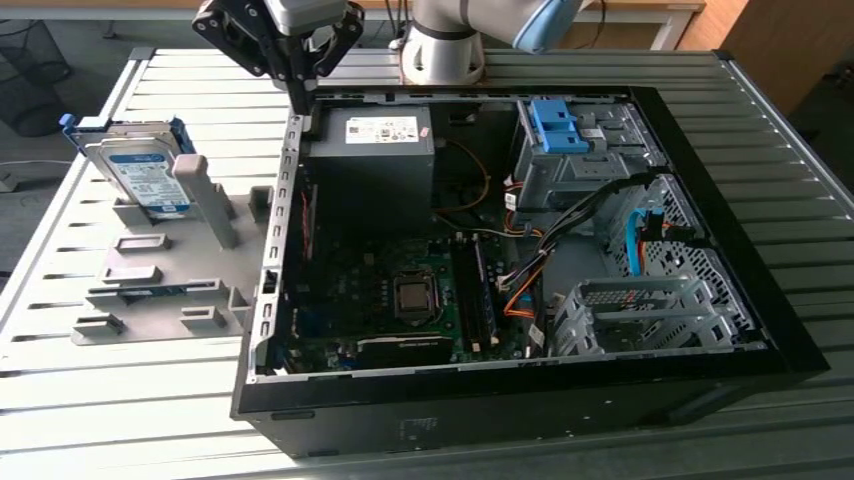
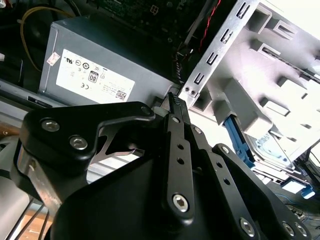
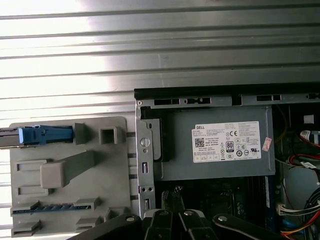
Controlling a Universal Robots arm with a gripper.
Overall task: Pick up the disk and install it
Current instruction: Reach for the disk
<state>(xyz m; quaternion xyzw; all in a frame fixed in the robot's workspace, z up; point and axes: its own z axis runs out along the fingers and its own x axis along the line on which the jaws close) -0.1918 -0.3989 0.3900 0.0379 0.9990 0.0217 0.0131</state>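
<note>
Slatted tabletop (image 1: 80,400) carries the disk (image 1: 140,175), standing in a grey rack (image 1: 160,300) at the exterior view's left. We judge it dense, rigid, slick: grip its blue-framed edges. Our end effector (image 1: 304,106) hangs closed, empty.

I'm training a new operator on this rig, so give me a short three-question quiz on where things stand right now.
1. True or false: the disk sits inside the computer case.
2. The gripper hangs nearest to: A the power supply; B the disk; C the grey fixture.
3. What does the gripper hold?
Key: 1 false, it stands in the grey fixture outside the case; 2 A; 3 nothing, it is shut and empty.
</note>
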